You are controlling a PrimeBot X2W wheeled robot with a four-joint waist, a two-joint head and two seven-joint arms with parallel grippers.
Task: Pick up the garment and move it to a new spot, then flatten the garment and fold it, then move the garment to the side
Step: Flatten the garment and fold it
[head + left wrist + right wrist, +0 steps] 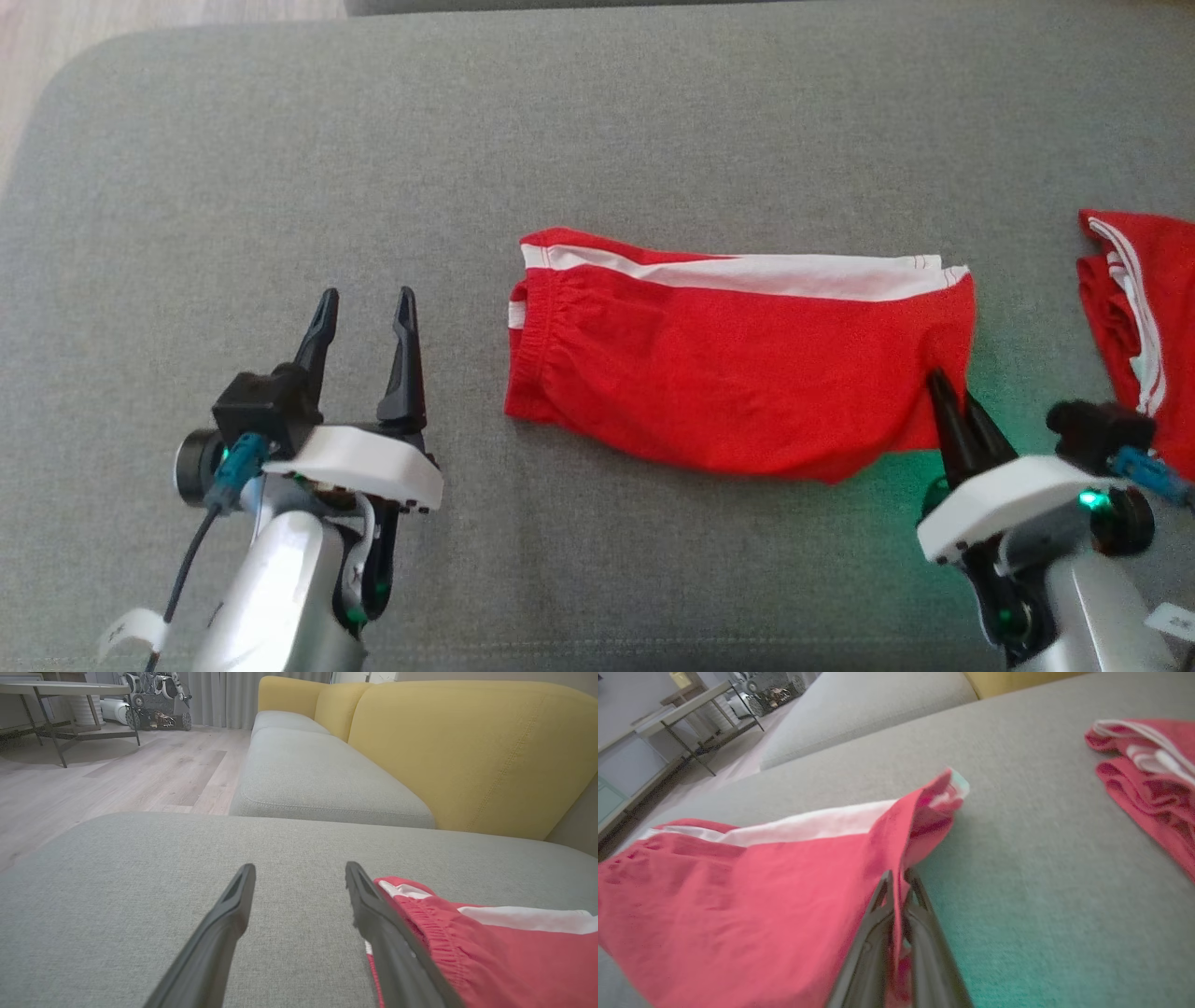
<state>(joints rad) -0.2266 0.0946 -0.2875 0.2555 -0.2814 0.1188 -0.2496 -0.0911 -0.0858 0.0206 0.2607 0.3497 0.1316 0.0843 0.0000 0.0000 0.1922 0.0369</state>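
The right gripper (949,386) clamps the garment (728,373) at its right edge — left gripper (366,297) gapes beside it.

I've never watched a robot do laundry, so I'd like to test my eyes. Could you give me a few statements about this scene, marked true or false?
1. The right gripper is shut on an edge of the red shorts. True.
2. The left gripper is clamped on the shorts too. False: its jaws stand open, apart from the shorts, holding nothing.
3. A second red garment lies off to the robot's right. True.
4. The shorts lie on a wooden table. False: they lie on a grey cushion.
5. The shorts carry a blue stripe. False: it is a white stripe.
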